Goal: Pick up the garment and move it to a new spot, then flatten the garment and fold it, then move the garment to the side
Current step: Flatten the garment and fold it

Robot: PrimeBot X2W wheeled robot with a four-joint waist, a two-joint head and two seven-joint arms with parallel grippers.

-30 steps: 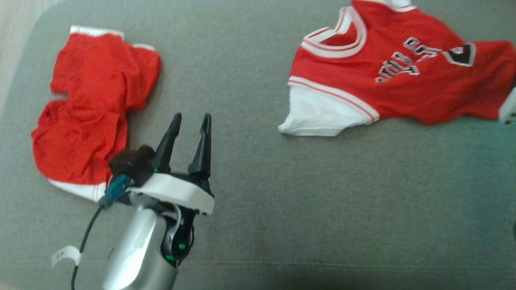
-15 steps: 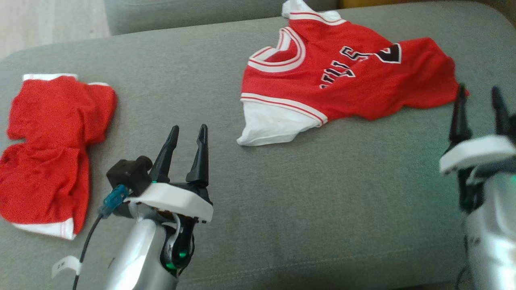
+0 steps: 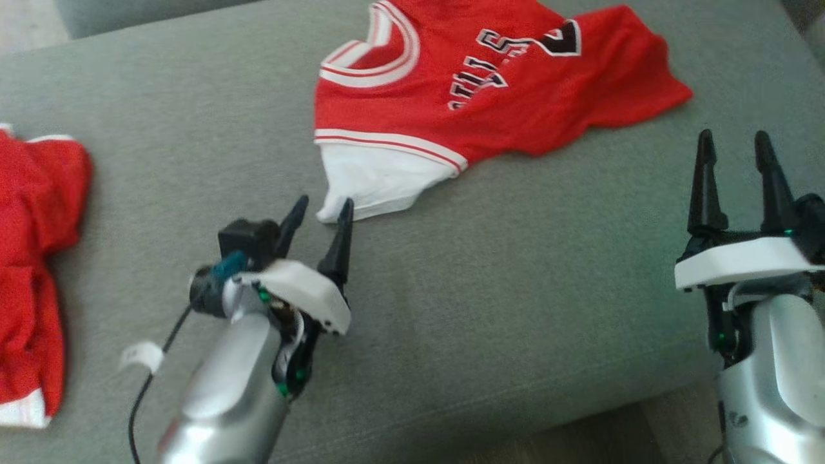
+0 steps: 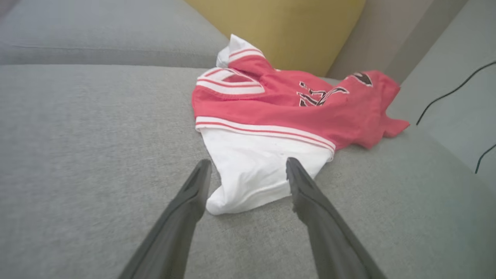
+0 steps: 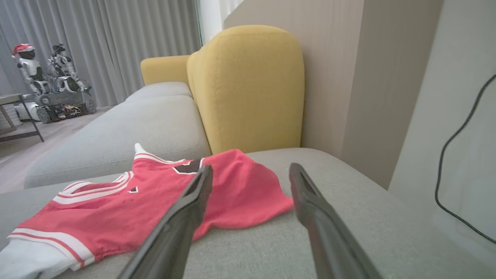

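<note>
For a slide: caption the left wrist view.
Open left gripper facing the white sleeve of a red jersey on a grey sofa.

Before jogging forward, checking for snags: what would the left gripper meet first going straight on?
Probably the white sleeve of the jersey: the open left gripper points at it, its corner lying between the fingertips. Height above the sofa is unclear.

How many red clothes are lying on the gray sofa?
2. The red jersey lies ahead, toward the back of the sofa; a crumpled red garment lies at the far left, cut off by the picture's edge. More could be hidden beyond it.
</note>
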